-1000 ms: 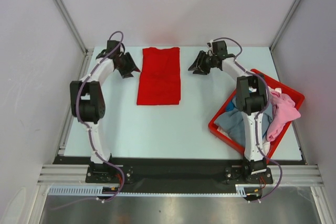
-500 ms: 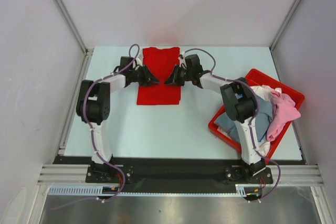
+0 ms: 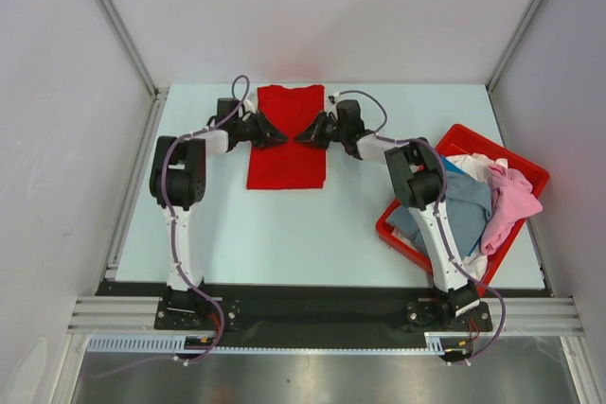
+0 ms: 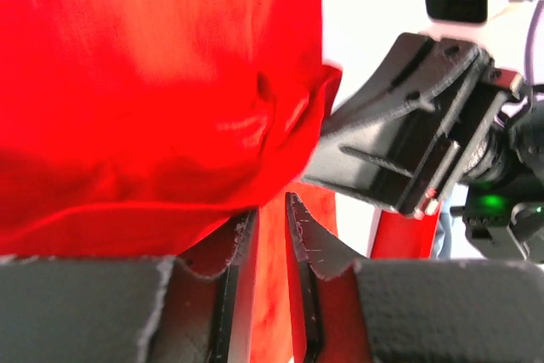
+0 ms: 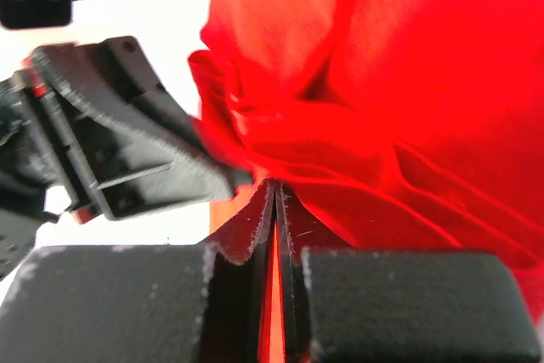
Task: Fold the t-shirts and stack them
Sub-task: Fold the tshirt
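Observation:
A bright red t-shirt (image 3: 287, 160) lies folded into a long rectangle at the back middle of the table. My left gripper (image 3: 280, 140) and right gripper (image 3: 299, 138) meet tip to tip over its middle. In the left wrist view my left gripper (image 4: 270, 206) has its jaws nearly together with red cloth (image 4: 153, 99) between them and bunched above. In the right wrist view my right gripper (image 5: 274, 184) is pinched on a thin strip of the red cloth (image 5: 408, 82). More t-shirts sit in the bin: grey-blue (image 3: 456, 207), pink (image 3: 512, 203) and white (image 3: 472, 166).
A rigid red plastic bin (image 3: 519, 166) stands tilted at the right side of the table, partly behind the right arm. White walls with metal rails close in the table at the back and both sides.
Both grippers have swung in from the shirt's two sides to its middle and closed on the cloth, which now bunches up between them.

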You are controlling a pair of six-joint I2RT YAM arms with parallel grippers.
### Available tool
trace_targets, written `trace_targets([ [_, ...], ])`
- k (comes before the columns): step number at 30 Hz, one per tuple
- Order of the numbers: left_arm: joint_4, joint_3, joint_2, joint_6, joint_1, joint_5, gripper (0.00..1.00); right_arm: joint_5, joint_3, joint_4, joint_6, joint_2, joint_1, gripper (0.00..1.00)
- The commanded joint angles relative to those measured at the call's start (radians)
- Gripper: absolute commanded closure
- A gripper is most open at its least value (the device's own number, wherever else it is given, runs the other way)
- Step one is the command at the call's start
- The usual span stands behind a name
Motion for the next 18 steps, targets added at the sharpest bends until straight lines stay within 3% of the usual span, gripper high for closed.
trace_targets([
  [1, 0.057, 0.087, 0.048, -0.03, 0.019, 0.043, 0.77, 0.012, 0.053, 0.088, 0.046, 0.016, -0.014, 0.95],
  [12, -0.014, 0.326, 0.229, -0.056, 0.056, 0.044, 0.76, 0.044, 0.23, 0.007, 0.122, 0.152, -0.064, 0.95],
  [14, -0.058, 0.349, 0.222, -0.036, 0.059, 0.047, 0.7, 0.045, 0.253, -0.049, 0.103, 0.149, -0.082, 0.95],
  [15, -0.101, 0.363, 0.209, -0.004, 0.058, 0.046, 0.56, 0.041, 0.263, -0.066, 0.08, 0.143, -0.09, 0.95],
  [18, -0.209, 0.364, 0.119, 0.091, 0.059, 0.023, 0.41, 0.028, 0.28, -0.192, 0.002, 0.094, -0.126, 0.96],
])
